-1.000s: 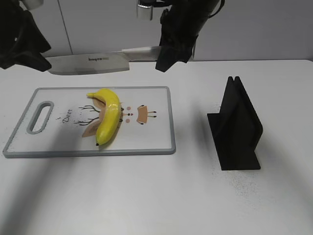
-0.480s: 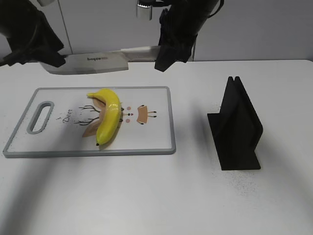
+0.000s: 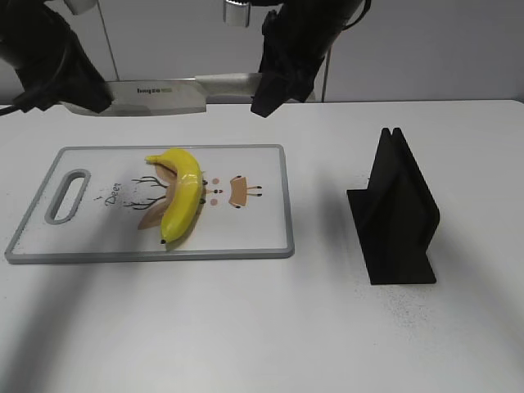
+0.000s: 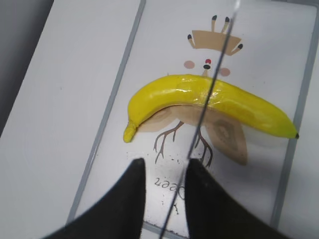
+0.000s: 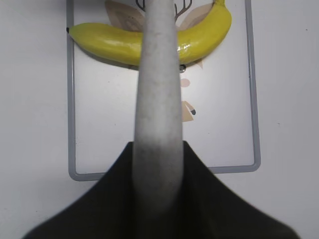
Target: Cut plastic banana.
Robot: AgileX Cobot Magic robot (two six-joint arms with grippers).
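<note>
Knife (image 3: 160,95) held flat in the air above the board, one gripper at each end.

The right gripper (image 3: 274,78) is clamped on the grey handle (image 5: 158,94), and the left gripper (image 4: 162,196) has its fingers closing around the blade tip, thin edge running between them. Below, the plastic banana (image 3: 182,192) lies whole on the grey-rimmed cutting board (image 3: 262,246), over the deer drawing (image 3: 131,196). A black knife stand (image 3: 397,213) sits well off to the right on the white table (image 3: 270,327).

Knife (image 3: 155,95) has barely moved; left gripper (image 3: 86,102) now closing around its tip
</note>
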